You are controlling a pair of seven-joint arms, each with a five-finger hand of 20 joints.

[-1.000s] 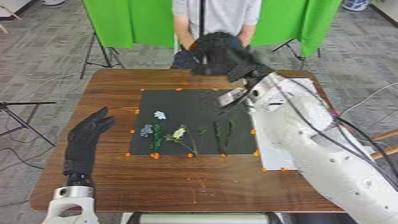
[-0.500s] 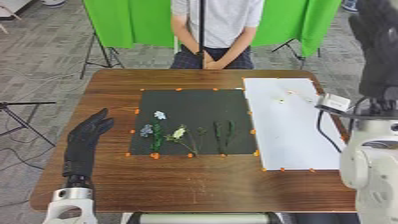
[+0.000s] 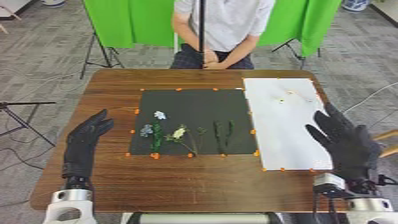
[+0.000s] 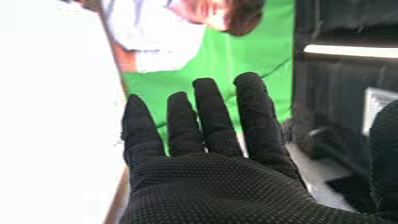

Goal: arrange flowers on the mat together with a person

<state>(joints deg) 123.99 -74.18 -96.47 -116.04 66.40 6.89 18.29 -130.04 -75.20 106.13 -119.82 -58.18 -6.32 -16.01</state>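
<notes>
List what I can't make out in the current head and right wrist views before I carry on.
- Head view: the pale bits on the white sheet are too small to identify.
- Head view: the right hand covers part of the sheet's right edge.
- Head view: leaf outlines of the dark green sprigs merge with the black mat.
- Right wrist view: the picture's edge cuts off the thumb.

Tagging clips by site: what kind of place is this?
Likely a robotics lab or test room, not a home: a two-armed robot at a wooden table, a green backdrop behind the person, and a dark mat and a white sheet marked with orange dots.
</notes>
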